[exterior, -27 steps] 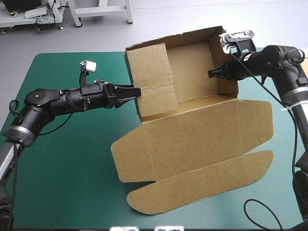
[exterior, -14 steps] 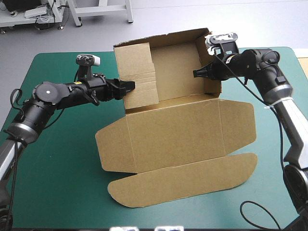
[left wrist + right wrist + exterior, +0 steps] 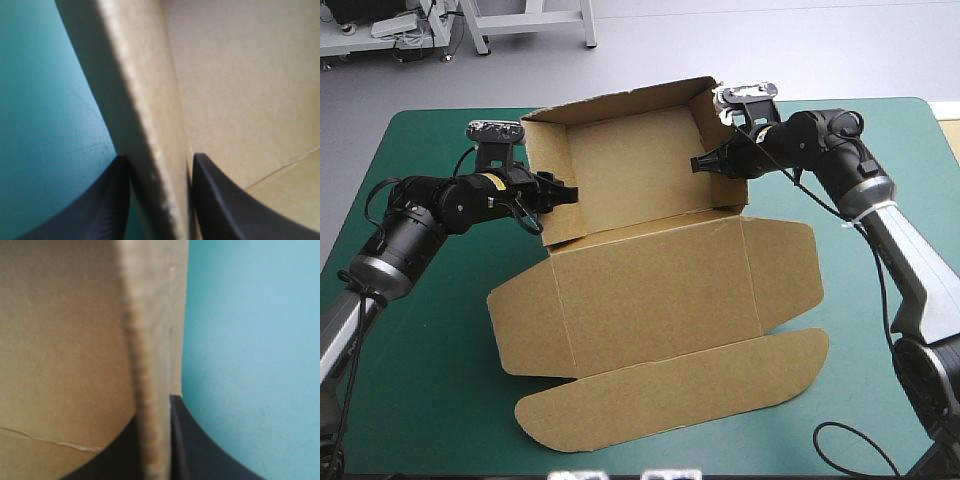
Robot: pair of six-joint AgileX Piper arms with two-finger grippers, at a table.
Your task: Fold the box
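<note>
Your brown cut-board box was held up mid-table over the teal-green cover, part-formed. The open tray was at the far end, with the lid panel sloping down in front of it.

- **Axis:** the long axis ran from far edge to near edge, skewed so the near end pointed near-right.
- **Flaps:** the long rounded tuck flap was the nearest part. The side flaps stuck out either side of the lid.
- **Tray:** its own long side ran across the table, with the right end a little farther away than the left. The walls were up. Inside, only bare board showed.
- **Left gripper:** the black fingers were half open, closing on the tray's left wall. One finger was inside the tray and one outside, over the cover.
- **Right gripper:** closed on the right wall, with the board edge pinched between the fingers, one inside and one outside.
</note>
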